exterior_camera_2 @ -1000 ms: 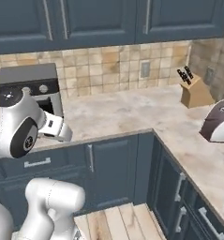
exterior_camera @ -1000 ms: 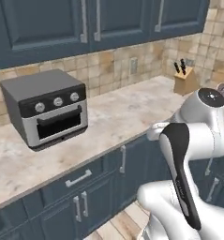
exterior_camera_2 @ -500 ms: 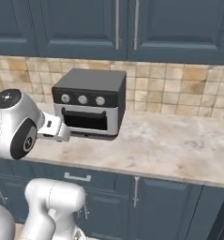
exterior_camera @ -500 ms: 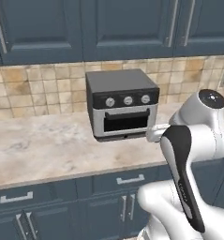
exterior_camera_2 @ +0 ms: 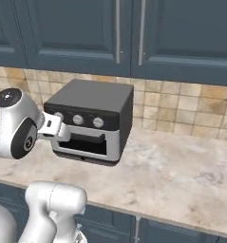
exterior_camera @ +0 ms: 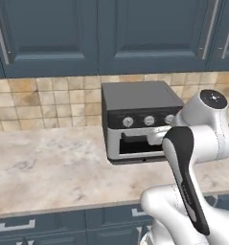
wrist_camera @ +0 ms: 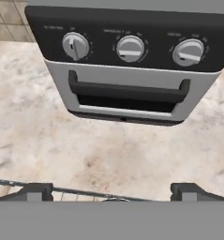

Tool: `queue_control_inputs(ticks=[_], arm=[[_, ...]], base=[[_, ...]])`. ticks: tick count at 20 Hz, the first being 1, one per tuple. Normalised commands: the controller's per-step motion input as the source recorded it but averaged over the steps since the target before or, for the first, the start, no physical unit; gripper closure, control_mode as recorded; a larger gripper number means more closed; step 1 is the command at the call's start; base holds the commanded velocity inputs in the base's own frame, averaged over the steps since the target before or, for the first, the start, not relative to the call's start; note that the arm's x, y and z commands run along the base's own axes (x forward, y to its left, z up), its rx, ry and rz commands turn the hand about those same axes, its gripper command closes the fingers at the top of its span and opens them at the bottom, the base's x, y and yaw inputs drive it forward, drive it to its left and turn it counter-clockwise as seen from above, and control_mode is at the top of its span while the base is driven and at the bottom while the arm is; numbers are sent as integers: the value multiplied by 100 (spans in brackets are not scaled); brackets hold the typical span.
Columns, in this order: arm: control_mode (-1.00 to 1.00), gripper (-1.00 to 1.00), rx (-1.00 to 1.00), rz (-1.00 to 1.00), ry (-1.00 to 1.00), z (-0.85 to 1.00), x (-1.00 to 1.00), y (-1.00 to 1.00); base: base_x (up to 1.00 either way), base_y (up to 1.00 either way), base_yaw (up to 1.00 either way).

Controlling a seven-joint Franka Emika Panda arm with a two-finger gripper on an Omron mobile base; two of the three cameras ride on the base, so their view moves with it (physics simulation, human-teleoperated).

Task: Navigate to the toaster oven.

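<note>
A kitchen — blue cabinets (exterior_camera: 111, 33), tiled backsplash (exterior_camera: 44, 103), marble counter (exterior_camera: 53, 167).

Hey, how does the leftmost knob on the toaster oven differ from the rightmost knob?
On the toaster oven, the leftmost knob has its ridge standing nearly upright, while the rightmost knob has its ridge lying nearly level. The leftmost knob also sits slightly higher in the hand view. Both are round, silver, and set in the dark strip above the door handle.

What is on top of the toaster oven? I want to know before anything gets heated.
The toaster oven's dark grey top is bare, with blue wall cabinets above it. The beige tile backsplash runs behind it; the stretch directly behind the oven is hidden by its body.
</note>
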Motion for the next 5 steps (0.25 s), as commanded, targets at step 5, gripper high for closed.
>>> queue_control_inputs(ticks=[5], arm=[[100,-100,0,0,0,0,0,0]], base=[[100,-14,-22]])
